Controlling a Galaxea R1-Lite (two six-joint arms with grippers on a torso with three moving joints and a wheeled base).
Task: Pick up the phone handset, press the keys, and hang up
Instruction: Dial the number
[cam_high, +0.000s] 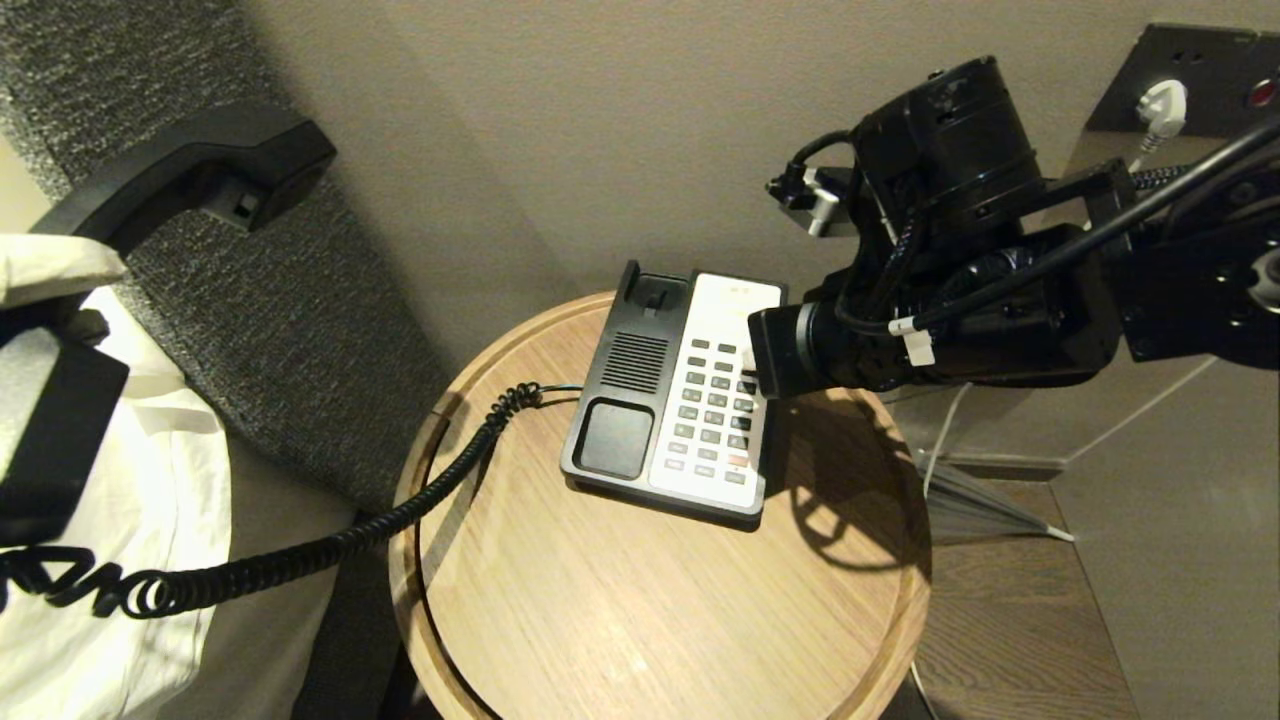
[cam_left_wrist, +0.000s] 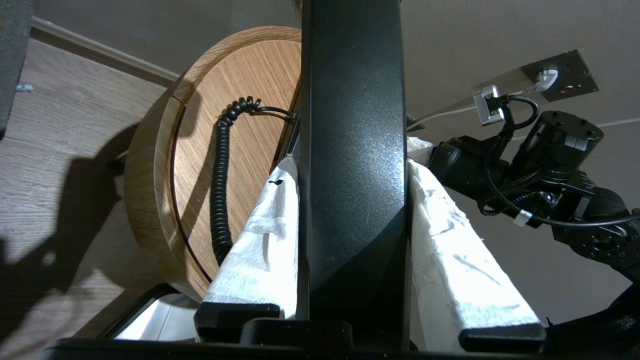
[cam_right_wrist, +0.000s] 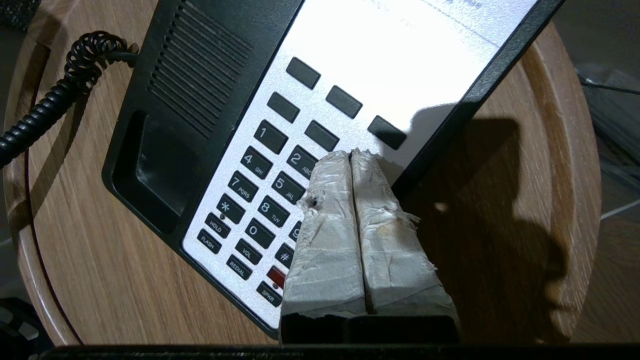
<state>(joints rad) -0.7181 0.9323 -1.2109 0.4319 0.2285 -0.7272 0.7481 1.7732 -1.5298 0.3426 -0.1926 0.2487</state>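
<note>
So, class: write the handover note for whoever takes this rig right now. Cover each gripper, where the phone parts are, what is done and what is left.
Left gripper: shut on the phone handset, held up off the table to the robot's left; coiled cord trails back to the phone base.
Right gripper: shut, padded tips together over the keypad, near the 2 and 3 keys; contact cannot be confirmed.
Phone base sits on the round wooden table, cradle empty.
Done: handset lifted.
Left: finish pressing keys, withdraw the right arm, set the handset back on the cradle.
</note>
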